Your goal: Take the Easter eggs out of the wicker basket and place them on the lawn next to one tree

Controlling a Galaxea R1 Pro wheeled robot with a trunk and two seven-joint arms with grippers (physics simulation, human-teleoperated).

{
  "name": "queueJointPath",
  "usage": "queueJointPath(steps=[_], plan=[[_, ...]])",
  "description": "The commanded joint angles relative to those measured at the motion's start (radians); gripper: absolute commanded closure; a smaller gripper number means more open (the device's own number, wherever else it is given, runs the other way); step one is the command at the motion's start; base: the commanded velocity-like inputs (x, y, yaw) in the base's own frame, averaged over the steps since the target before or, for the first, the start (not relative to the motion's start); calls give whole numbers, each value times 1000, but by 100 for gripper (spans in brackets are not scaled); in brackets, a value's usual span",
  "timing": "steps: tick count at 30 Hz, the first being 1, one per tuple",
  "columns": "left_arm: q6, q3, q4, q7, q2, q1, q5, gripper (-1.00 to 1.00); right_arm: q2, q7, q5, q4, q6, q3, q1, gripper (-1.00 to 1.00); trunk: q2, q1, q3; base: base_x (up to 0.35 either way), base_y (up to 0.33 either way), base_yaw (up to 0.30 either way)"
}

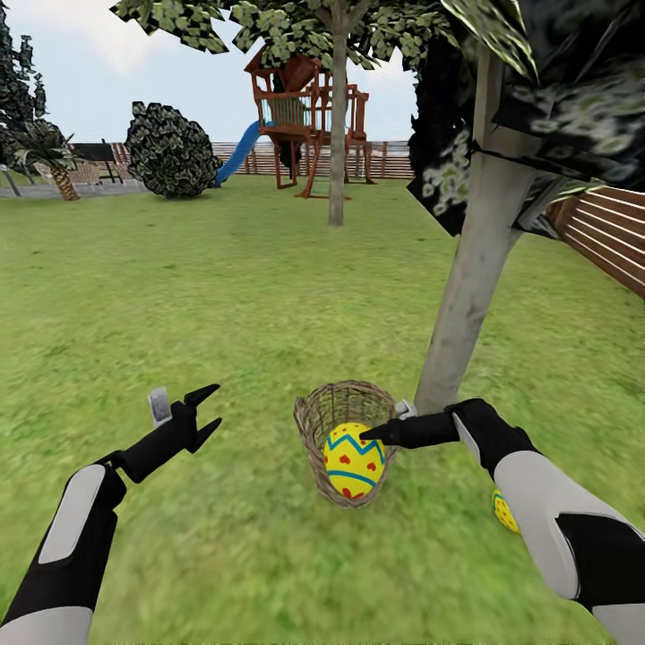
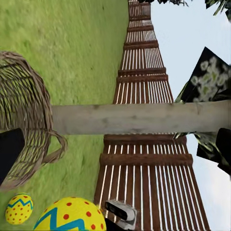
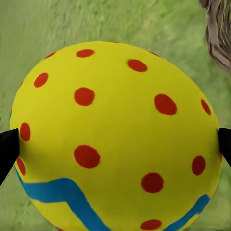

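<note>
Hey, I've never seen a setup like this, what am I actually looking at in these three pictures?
It's a simulated two-armed robot in a garden. The big picture looks down from its head; the other two come from cameras beside each gripper. On the lawn a wicker basket sits by a tree. The right gripper holds a spotted Easter egg, one finger on each side. A second egg lies on the grass near the tree. The left gripper is open and empty.
</note>
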Motion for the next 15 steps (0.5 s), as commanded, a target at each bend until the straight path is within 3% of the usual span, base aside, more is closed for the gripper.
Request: queueJointPath(steps=[1, 2, 4, 6, 8, 12, 15], plan=[[9, 4, -1, 4, 5, 0, 10, -100, 0, 8, 8, 3, 6, -3, 2, 100, 0, 0, -1, -20, 0, 0], [17, 7, -6, 3, 20, 1, 28, -100, -1, 11, 8, 4, 6, -3, 8, 100, 0, 0, -1, -10, 0, 0], [30, 8, -24, 4, 61, 6, 108, -100, -2, 41, 11, 5, 5, -3, 15, 100, 0, 0, -1, -4, 0, 0], [34, 8, -30, 4, 84, 21, 168, -100, -2, 56, 14, 3, 0, -3, 17, 100, 0, 0, -1, -1, 0, -3], [33, 2, -28, 3, 86, 26, 181, -100, 1, 59, 14, 2, -2, -3, 17, 100, 0, 0, 1, 0, 0, -112], [23, -121, -18, 4, 79, 28, 180, -100, 3, 61, 8, 4, -4, -3, 44, 100, 0, 0, 5, 0, 0, -200], [20, -147, -20, 2, 82, 28, 180, -100, -1, 60, 9, -4, -2, -3, 46, 100, 0, 0, 9, 0, 0, -205]])
